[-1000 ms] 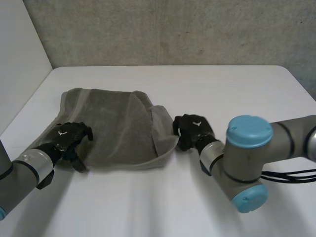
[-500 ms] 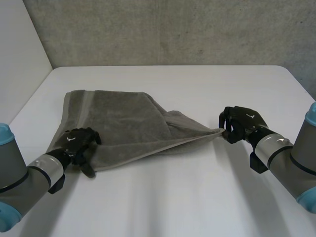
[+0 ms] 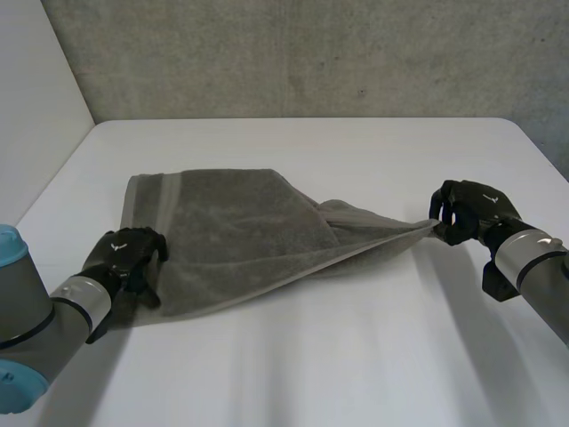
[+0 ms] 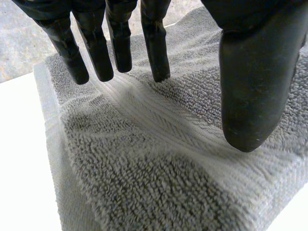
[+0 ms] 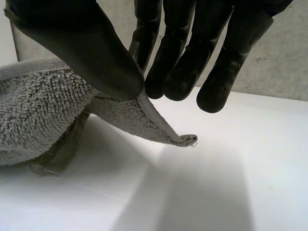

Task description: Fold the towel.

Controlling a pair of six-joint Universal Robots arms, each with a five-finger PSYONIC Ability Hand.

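Towel (image 3: 240, 222), grey and fluffy, lies on the white surface (image 3: 356, 356), stretched out long between my two hands. On the left, my left hand (image 3: 124, 253) sits on the near left corner of the towel. Its fingers (image 4: 156, 43) are spread and fairly straight, and their tips press down on the cloth. The thumb (image 4: 255, 86) presses down too, apart from them. A flat woven band (image 4: 168, 125) runs across the towel under this hand. From that corner the wide part of the towel lies flat on the surface, with a lighter stripe (image 3: 153, 200) near its left edge. Going right, the towel gets narrow and bunched, and part of it is folded over itself in the middle. On the right, my right hand (image 3: 471, 209) holds the far right end. My thumb squeezes the towel's edge against my fingers, and a small corner (image 5: 185, 140) pokes out past them, up in the air above the surface.
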